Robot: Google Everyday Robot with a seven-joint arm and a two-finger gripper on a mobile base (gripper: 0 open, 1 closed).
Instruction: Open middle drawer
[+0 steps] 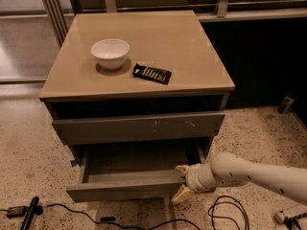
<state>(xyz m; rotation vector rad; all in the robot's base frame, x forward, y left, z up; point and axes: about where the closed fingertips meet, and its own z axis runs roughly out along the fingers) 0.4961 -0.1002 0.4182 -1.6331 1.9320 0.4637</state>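
The middle drawer [124, 188] is a plain dark grey drawer, pulled out from the cabinet so that its shallow grey box shows. My gripper [181, 182] is at the right end of the drawer's front. One pale finger [182, 168] is inside, behind the front, and the other is in front of it, with the two spread open around the front panel. My pale arm [254, 174] comes in from the lower right.
Above it is the wider grey drawer front with pale scratches [139, 127], pushed in. On the tan cabinet top [192, 47] are a white bowl [110, 51] and a black packet [152, 74]. Black cables [225, 214] and a black tool [29, 212] lie on the speckled floor.
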